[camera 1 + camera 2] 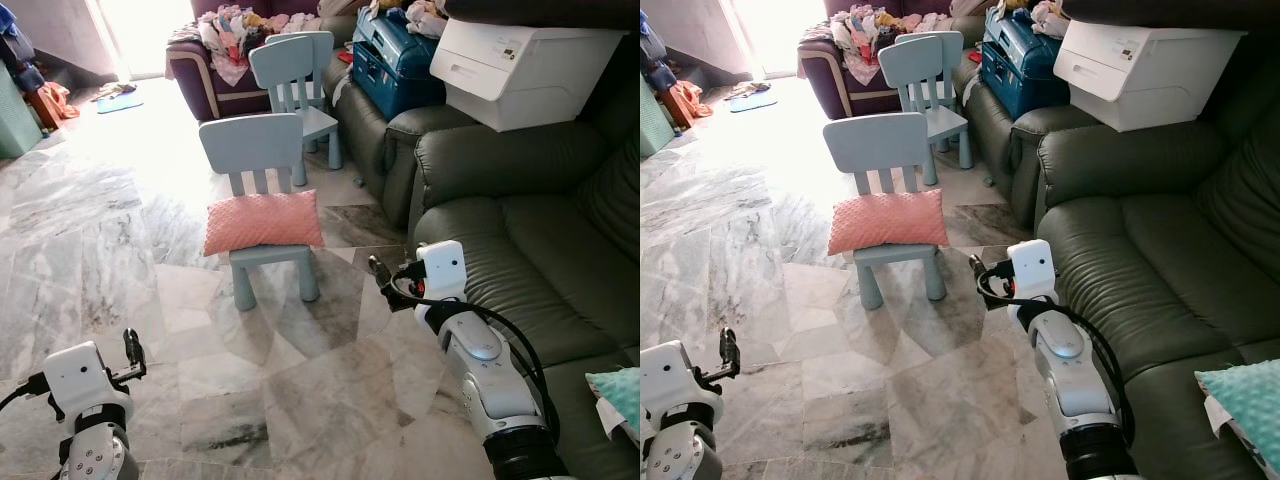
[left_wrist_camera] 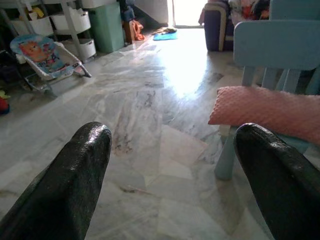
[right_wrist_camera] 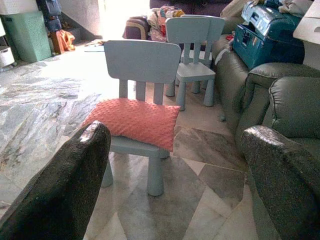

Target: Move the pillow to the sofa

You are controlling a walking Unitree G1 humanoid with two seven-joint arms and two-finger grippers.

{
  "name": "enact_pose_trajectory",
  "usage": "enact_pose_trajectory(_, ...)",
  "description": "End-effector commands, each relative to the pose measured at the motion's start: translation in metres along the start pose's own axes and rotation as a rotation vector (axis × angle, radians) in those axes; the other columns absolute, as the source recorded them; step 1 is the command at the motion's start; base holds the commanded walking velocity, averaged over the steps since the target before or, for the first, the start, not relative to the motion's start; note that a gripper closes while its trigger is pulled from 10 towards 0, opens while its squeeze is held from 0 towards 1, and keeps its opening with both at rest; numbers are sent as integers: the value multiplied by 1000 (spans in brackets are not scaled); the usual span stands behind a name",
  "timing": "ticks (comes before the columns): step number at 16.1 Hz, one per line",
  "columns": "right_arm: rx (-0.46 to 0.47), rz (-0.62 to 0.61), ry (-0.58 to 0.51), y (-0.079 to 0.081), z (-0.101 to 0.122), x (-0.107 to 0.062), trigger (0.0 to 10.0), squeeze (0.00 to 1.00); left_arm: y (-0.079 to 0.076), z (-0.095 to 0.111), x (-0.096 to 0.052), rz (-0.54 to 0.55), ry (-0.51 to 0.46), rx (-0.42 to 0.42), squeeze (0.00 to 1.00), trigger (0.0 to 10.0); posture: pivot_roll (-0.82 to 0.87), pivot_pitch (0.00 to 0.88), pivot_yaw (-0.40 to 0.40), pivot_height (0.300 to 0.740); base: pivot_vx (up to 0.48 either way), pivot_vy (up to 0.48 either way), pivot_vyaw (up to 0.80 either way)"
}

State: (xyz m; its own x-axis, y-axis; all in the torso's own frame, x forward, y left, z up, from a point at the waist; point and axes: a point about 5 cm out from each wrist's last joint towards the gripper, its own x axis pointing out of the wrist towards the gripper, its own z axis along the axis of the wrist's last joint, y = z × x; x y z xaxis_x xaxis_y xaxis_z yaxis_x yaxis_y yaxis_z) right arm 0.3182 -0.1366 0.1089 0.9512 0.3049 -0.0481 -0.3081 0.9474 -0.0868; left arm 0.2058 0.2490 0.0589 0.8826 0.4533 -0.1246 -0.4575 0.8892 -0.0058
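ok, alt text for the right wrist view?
A pink pillow lies on the seat of a small light-blue chair on marble floor, framed between the open right gripper's two black fingers. A dark green sofa stands alongside.

teal cushion (image 1: 1245,400) cut off, chair seat (image 1: 270,255) pillow-covered

From where I stand, no lettering, brand, number or sign can be read anywhere. The white storage box on the sofa arm has a small label with dark marks on it, but they are too small to make out. The blue case (image 1: 395,55) beside it shows no legible label. The baby bouncer (image 2: 42,55) by the shelves carries a cartoon picture, without any words that can be read.
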Motion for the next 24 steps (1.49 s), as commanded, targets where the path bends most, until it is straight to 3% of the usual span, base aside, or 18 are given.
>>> enact_pose_trajectory(1,-6,17,-15,3,4,3,10000,0,4,4,1,8,-21,-9,0,10000,-158,12,58,740,0,281,0)
enact_pose_trajectory(24,-57,51,-59,11,10,4,10000,0,4,-2,0,-9,-7,39,0,10000,-158,18,60,740,325,307,0)
